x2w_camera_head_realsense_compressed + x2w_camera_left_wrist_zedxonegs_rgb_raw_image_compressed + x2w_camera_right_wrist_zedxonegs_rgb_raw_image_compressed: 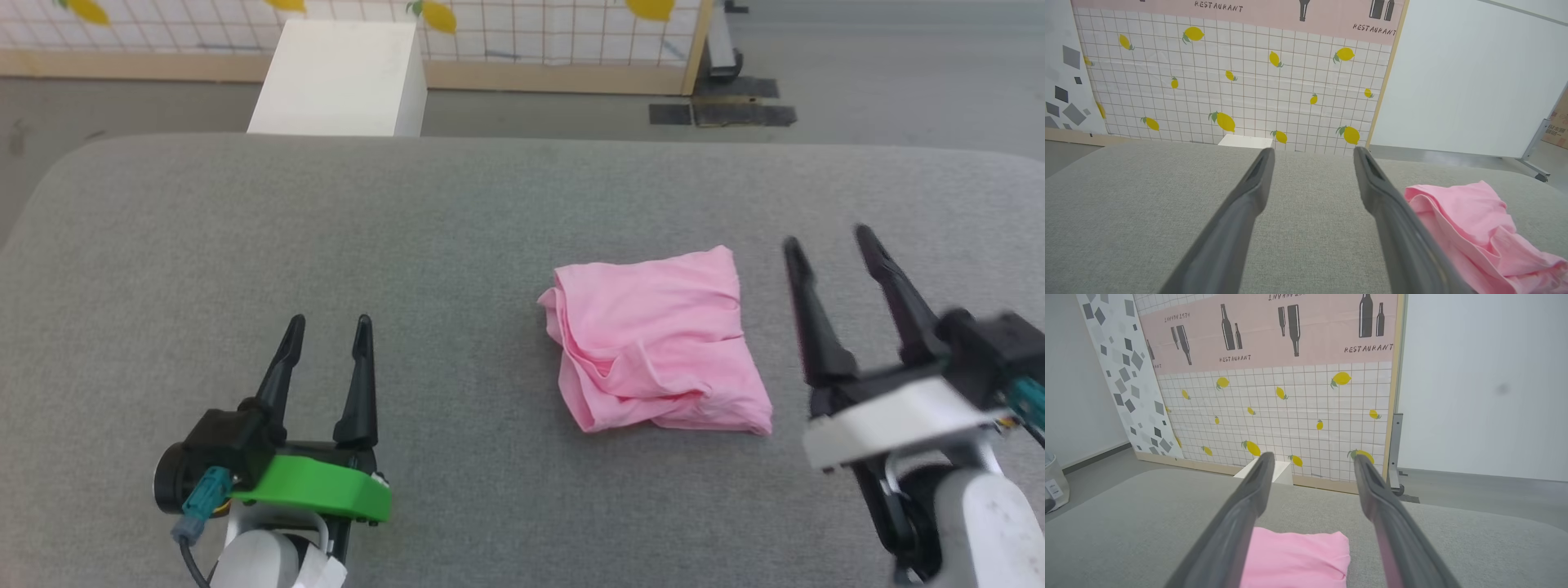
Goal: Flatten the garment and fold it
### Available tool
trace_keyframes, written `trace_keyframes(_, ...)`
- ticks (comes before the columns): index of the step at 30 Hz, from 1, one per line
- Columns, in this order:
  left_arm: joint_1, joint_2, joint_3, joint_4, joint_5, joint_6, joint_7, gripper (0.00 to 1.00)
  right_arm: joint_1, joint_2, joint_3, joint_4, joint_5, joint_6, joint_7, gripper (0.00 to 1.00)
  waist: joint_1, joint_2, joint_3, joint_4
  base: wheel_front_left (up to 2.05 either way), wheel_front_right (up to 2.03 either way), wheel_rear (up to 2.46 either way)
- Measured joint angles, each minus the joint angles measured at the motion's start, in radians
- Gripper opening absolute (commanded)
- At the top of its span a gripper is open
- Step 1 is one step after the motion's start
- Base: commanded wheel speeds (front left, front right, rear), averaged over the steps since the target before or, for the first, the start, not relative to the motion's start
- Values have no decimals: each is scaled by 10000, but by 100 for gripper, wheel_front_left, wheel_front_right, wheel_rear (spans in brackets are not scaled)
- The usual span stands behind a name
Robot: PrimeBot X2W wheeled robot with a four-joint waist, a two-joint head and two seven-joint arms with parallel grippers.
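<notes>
- The garment (657,343) lies on the grey padded surface (326,229) as a folded, roughly square pink bundle. No gripper touches it.
- Its far edge runs fairly straight. Its left edge is a stack of rolled folds, and creases bunch along its near edge towards the near right corner.
- The right gripper (826,237) hangs just to the right of the garment, its two dark fingers spread apart and holding nothing. A narrow strip of bare grey separates it from the garment's right edge.
- In the right wrist view the garment's far corner shows low between those fingers.
- The left gripper (329,320) sits well to the left of the garment and a little nearer the robot. It is also spread wide and empty.
- A broad stretch of bare grey surface lies between the left gripper and the garment's folded left edge. There is more bare grey beyond the garment, up to the surface's far edge.
- Past that far edge, beyond and left of the garment, stands a white box (339,77).
- Behind the box is a lemon-printed grid panel (522,28), with grey floor (882,82) to its right.
</notes>
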Motion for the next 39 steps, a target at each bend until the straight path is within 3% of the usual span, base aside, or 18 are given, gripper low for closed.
trace_keyframes(6, 192, -4, 268, -54, 12, 13, 0, 100, 1099, 75, -974, 391, -267, 0, -1162, 100, 0, 0, -383, -327, 0, 0, 0)
trace_keyframes(12, 348, -4, 533, -4, 54, 12, 0, 100, 1600, 81, -1081, 859, -433, 0, -1657, 100, 0, 0, -614, -573, 0, 0, 0)
trace_keyframes(36, 669, -4, 738, 128, 222, 12, 0, 100, 1745, 90, -844, 1057, -606, 0, -1580, 100, 0, 0, -609, -591, 0, 0, 0)
trace_keyframes(39, 667, -4, 725, 128, 222, 12, 0, 100, 1743, 90, -779, 1177, 82, 0, -1331, 100, 0, 0, -575, -558, 0, 0, 0)
